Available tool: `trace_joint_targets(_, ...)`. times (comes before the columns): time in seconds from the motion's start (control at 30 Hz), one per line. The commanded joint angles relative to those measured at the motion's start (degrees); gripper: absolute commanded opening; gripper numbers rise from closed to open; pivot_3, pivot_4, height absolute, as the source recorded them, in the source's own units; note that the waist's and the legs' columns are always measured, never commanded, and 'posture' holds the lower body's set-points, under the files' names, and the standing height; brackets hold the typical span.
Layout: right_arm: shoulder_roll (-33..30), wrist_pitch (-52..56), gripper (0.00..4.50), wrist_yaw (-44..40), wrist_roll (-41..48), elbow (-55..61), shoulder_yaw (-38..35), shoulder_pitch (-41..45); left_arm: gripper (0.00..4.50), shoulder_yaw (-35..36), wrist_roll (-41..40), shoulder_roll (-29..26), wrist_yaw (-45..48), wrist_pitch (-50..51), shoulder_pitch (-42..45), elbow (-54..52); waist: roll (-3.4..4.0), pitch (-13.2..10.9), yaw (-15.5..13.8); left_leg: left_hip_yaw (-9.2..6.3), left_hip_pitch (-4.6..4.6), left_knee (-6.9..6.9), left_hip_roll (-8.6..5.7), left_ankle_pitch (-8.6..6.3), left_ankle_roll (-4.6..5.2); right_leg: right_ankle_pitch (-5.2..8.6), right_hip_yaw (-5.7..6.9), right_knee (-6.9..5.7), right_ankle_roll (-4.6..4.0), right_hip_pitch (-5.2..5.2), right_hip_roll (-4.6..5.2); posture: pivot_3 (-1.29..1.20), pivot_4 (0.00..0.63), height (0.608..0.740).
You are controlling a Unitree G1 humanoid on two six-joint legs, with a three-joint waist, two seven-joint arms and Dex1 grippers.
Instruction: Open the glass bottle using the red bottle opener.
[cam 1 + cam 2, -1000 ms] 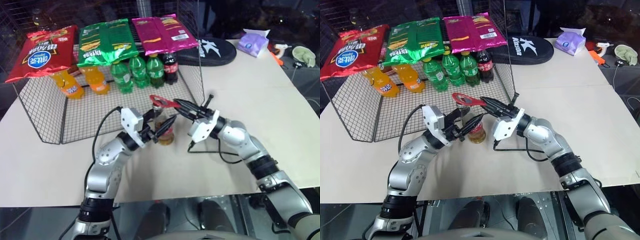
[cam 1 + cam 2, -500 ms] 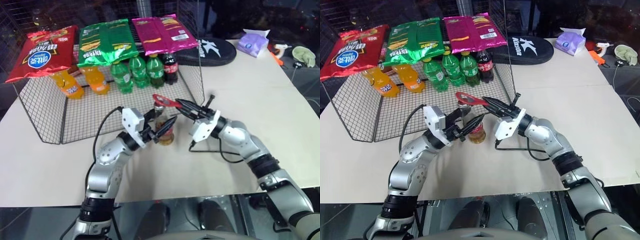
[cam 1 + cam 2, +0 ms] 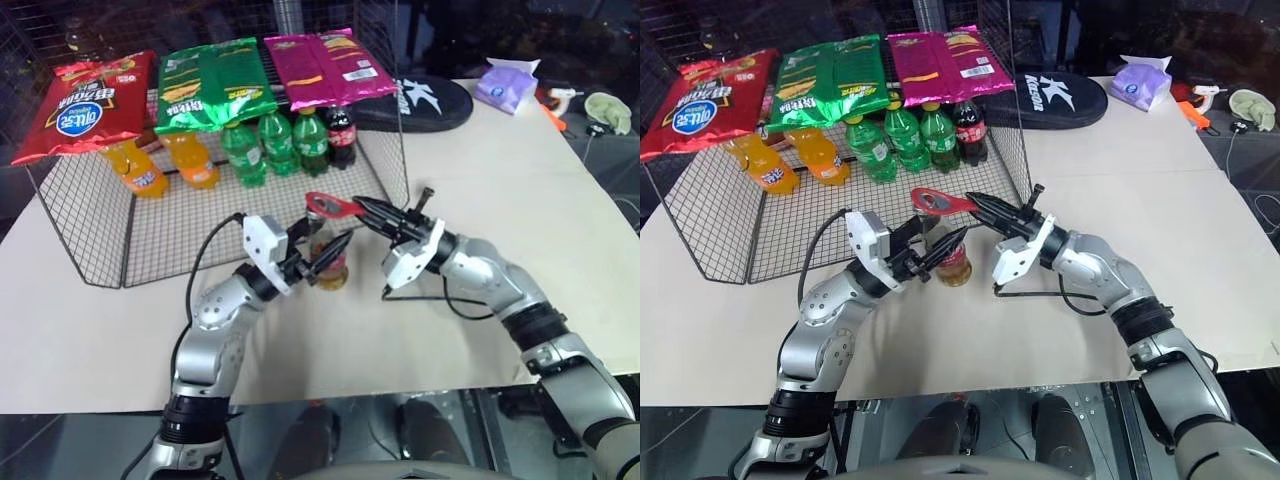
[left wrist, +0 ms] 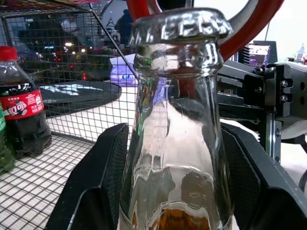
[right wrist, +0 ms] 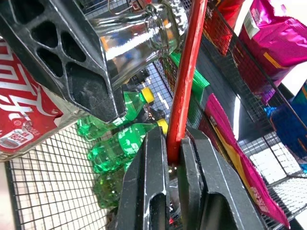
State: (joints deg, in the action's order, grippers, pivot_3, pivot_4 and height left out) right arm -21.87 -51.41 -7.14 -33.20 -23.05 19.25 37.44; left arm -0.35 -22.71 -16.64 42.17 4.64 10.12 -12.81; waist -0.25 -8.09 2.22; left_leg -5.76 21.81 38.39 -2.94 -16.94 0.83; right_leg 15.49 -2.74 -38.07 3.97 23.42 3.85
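The glass bottle (image 3: 329, 262) stands upright on the table just in front of the wire basket, with amber liquid low inside. My left gripper (image 3: 325, 258) is shut on its body, one black finger (image 4: 98, 187) on each side. The red bottle opener (image 3: 330, 206) lies nearly level above the bottle, its ring head (image 4: 252, 28) at the crimped cap (image 4: 180, 26). My right gripper (image 3: 370, 211) is shut on the opener's handle (image 5: 186, 86), coming in from the right.
A wire basket (image 3: 100, 225) behind the bottle holds orange soda bottles (image 3: 165, 165), green bottles (image 3: 270, 145) and a cola bottle (image 3: 341, 135), with snack bags (image 3: 215, 85) on top. A black case (image 3: 420, 100) and a tissue pack (image 3: 505, 85) lie at the back right.
My right wrist has rolled a little, tilting the opener slightly while its head stays at the cap. The bottle and my left gripper have kept still.
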Motion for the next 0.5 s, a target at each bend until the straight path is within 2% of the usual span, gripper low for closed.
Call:
trace_joint_targets(0.03, 1.06, 0.01, 0.0, -0.99, -3.71, 0.19, 3.69, 1.31, 2.24, -1.78, -0.29, 0.61, 0.29, -0.39, 0.95, -1.39, 0.0, 0.0, 0.01, 0.0, 0.0, 0.0, 0.0, 0.0, 0.0, 0.0, 0.0, 0.0, 0.0, 0.0, 0.0, 0.0, 0.15, 0.74)
trace_joint_targets(0.3, -0.92, 2.14, 0.0, 6.01, -11.1, -1.07, 3.17, 2.3, 2.24, -1.96, -0.21, 0.62, 0.2, -0.18, 0.78, -1.6, 0.01, 0.03, 0.07, 0.01, -0.01, 0.01, 0.0, 0.0, 0.0, 0.0, -0.02, -0.02, 0.0, 0.0, 0.0, 0.0, 0.15, 0.74)
trace_joint_targets(0.5, -0.6, 0.54, 0.0, 6.34, -10.33, -0.03, 4.44, 2.42, 2.24, -2.14, -0.07, 0.62, 0.21, -0.15, 0.76, -1.63, 0.01, 0.03, 0.09, 0.04, -0.01, 0.01, 0.0, 0.0, -0.01, 0.0, -0.04, -0.02, 0.0, 0.0, -0.01, 0.0, 0.15, 0.74)
